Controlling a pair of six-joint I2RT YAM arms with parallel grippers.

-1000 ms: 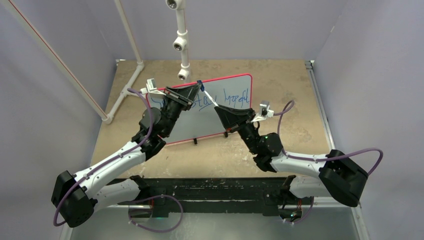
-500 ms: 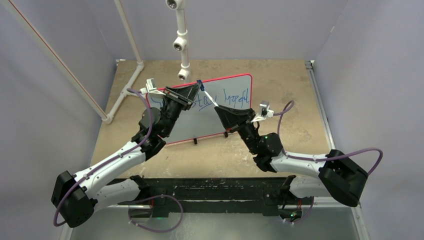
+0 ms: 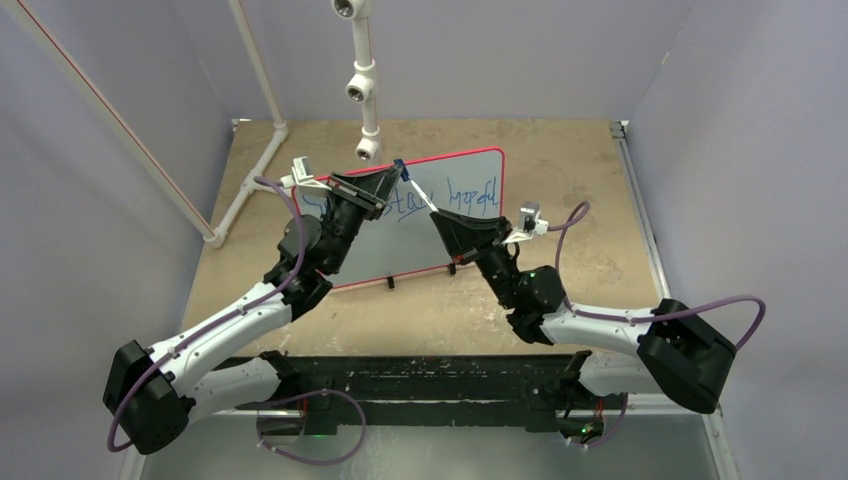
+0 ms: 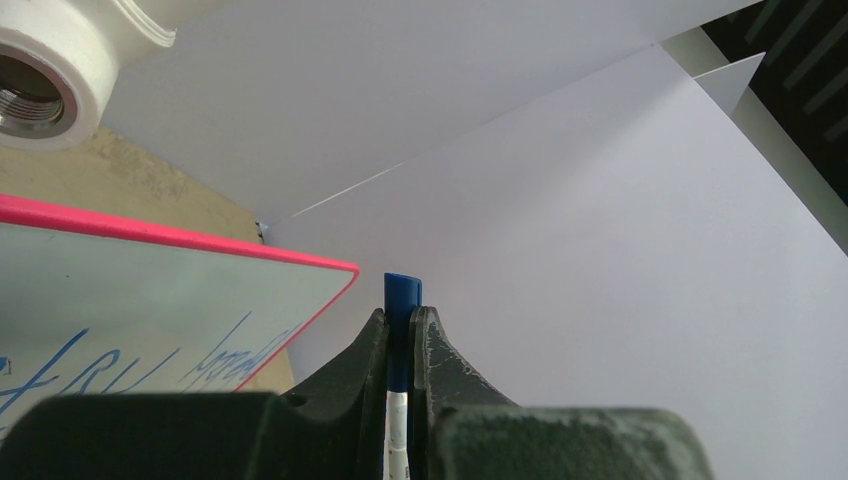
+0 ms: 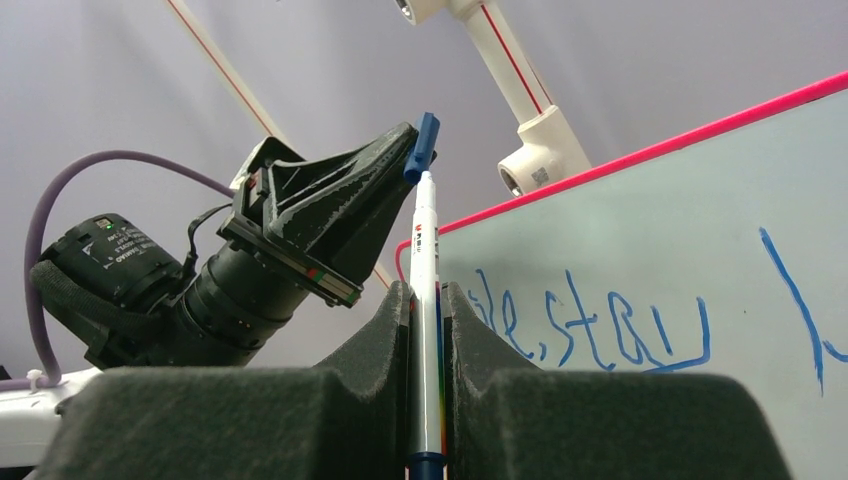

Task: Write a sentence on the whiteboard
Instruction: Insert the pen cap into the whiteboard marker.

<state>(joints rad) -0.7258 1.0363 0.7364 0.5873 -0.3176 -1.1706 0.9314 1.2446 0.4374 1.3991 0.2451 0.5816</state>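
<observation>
While both arms are reaching in from the near edge, the rectangular pale grey whiteboard (image 3: pixel 400 250) with its thin red frame and rounded corners is sitting on the tan speckled tabletop (image 3: pixel 560 170), toward the far side and roughly in the middle, with its small black feet showing along the near edge. Across its far half the sentence (image 5: pixel 590 325) in blue handwriting is running in one line, and from the right wrist view the letters "stay" are reading clearly with a stroke under them. Above that line the two claws are meeting. The right gripper (image 3: pixel 437 215) is pinching a slim white-bodied marker (image 5: pixel 425 300) between its black fingers, which are pressed against the barrel on both sides, and the marker is pointing up and away toward the other arm. The left gripper (image 3: pixel 395 172) is squeezing a small blue plastic cap (image 4: pixel 402 300), its fingers clamped tight on either side. The cap is sitting right at the marker's tip, slightly tilted against it; whether it is pushed fully on cannot be told. Behind the board, a white plastic pipe (image 3: pixel 362 80) with elbow fittings is hanging down just above the frame's far edge.
</observation>
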